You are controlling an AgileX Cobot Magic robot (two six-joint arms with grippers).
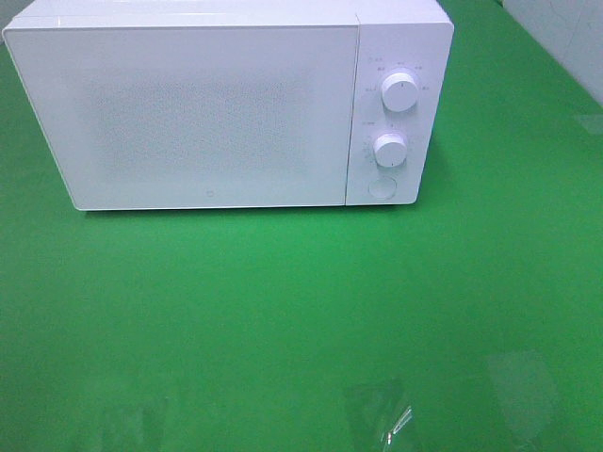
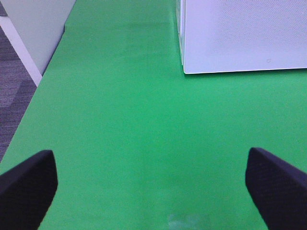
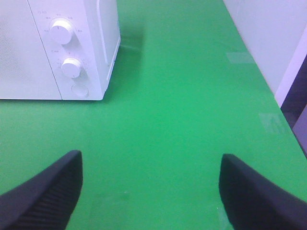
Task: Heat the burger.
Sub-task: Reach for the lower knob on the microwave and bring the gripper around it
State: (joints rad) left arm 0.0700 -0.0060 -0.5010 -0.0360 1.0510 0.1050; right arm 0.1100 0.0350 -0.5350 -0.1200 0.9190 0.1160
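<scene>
- Standing on the green table (image 1: 283, 311), the white microwave (image 1: 217, 113) is shown with its door closed.
- The left gripper (image 2: 152, 188) is seen with jaws wide apart, nothing between them.
- The right gripper (image 3: 153, 191) is likewise spread wide and empty.
- The burger is seen in no view; its location cannot be told.

One white microwave (image 1: 207, 113) stands on one green table (image 1: 283, 311). Its panel carries two round knobs, an upper knob (image 1: 400, 95) and a lower knob (image 1: 389, 149), and one round button (image 1: 382, 186). Two claws show, one per wrist view: the left claw (image 2: 149, 165) and the right claw (image 3: 151, 165).
</scene>
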